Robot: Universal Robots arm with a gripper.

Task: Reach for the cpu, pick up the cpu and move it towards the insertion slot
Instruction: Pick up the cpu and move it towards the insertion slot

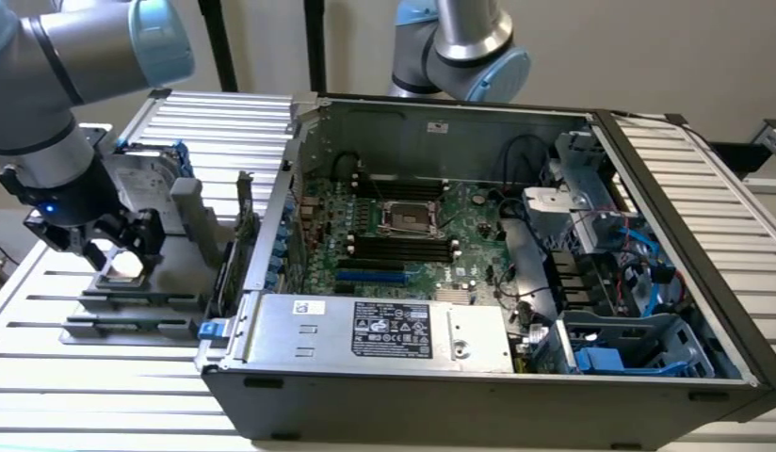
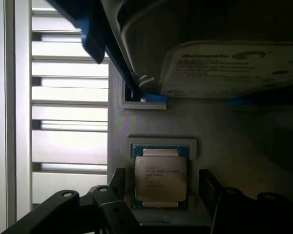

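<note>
Nearest item: computer case [image 1: 489,395], lying open on the slatted table [image 1: 61,377] with its dark near wall towards me. A labelled power supply [image 1: 388,331] sits just behind that wall

Inside the case:
- green motherboard [image 1: 476,235], flat on the case floor
- insertion slot [image 1: 411,217] near the board's middle: square, shiny metal frame, dark centre, with nothing seated in it as far as I can make out
- long black memory slots [image 1: 395,250] just beside the socket, on its near side

Outside the case, on the exterior view's left:
- grey holder [image 1: 124,311], resting on the table
- hard drive [image 2: 229,68], standing upright on the holder, with a pale label and blue clips
- cpu [image 2: 160,178]: flat, silvery top with faint print facing up, lying level in a shallow square recess of the holder, near the drive

Robot:
- arm [image 1: 49,56], grey with pale blue joints, reaching down over the holder
- gripper [image 2: 161,187], low over the recess with its dark fingers spread wide, one on each side of the chip. A sliver of holder shows between each finger and the chip's edge, so by my eye neither touches it

State of the work, as I judge it:
- reach: all but complete, with the pincer straddling the chip
- grasp: not made, and the chip is not lifted
- carry: all left to do, since the socket lies well apart from the chip, over the case wall and inside the case
</note>
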